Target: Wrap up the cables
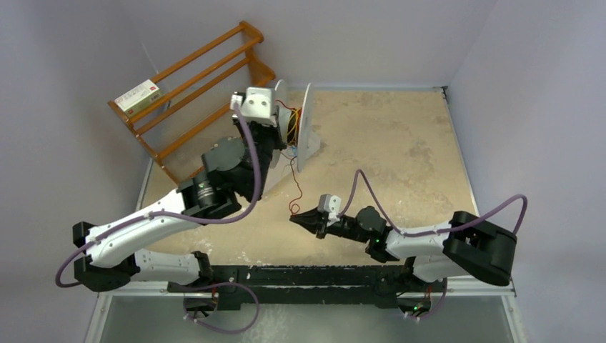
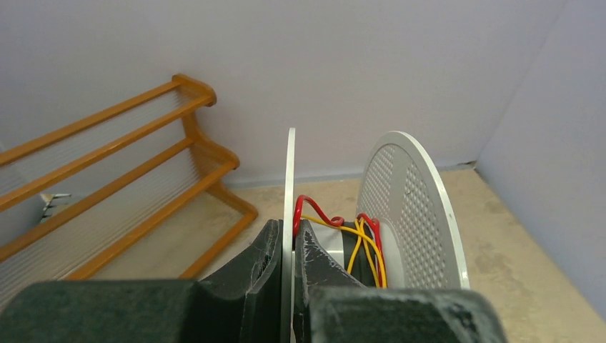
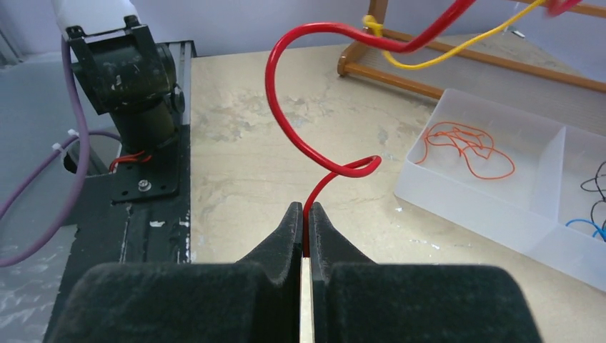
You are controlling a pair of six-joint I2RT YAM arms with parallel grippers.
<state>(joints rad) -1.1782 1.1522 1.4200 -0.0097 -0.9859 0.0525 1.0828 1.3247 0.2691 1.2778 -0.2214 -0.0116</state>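
Note:
A spool with two pale discs point(image 1: 306, 128) is held up on edge, well above the table. My left gripper point(image 2: 289, 232) is shut on the thin left disc point(image 2: 291, 171). The other disc is perforated point(image 2: 407, 207). Red point(image 2: 309, 204) and yellow point(image 2: 357, 250) cables are wound on the hub between the discs. From the spool a long red cable point(image 1: 296, 182) hangs down to my right gripper point(image 1: 294, 216), at the table's middle front. In the right wrist view the right gripper point(image 3: 305, 209) is shut on this red cable point(image 3: 275, 93), which loops upward. A yellow cable point(image 3: 457, 46) crosses above.
A wooden rack point(image 1: 193, 86) with a small box point(image 1: 139, 96) on it leans in the back left corner. In the right wrist view a clear divided tray point(image 3: 500, 207) holds orange point(image 3: 464, 146), black point(image 3: 597, 182) and blue point(image 3: 586, 225) wires. A black arm base point(image 3: 128, 64) stands at the left.

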